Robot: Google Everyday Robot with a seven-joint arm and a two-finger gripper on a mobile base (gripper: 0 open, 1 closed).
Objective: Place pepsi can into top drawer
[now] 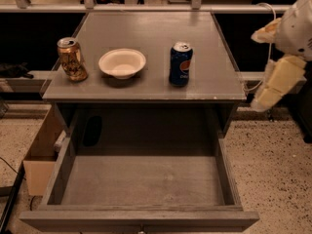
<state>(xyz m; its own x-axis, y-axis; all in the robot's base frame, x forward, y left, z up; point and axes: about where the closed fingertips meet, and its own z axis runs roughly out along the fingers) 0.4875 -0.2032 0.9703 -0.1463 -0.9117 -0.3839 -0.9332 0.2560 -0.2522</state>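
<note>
The pepsi can [181,64] stands upright on the grey cabinet top [151,33], right of centre near the front edge. It is dark blue with a round logo and a silver top. The top drawer [141,182] is pulled fully open below, with a bare flat grey bottom. My gripper [274,84] hangs at the right edge of the view, beyond the cabinet's right side, well above the height of the cabinet top. It is apart from the can and holds nothing that I can see.
A gold-brown patterned can [72,59] stands at the front left of the cabinet top. A white bowl [122,63] sits between the two cans. A cardboard box [41,152] stands on the speckled floor left of the drawer. A rail runs behind the cabinet.
</note>
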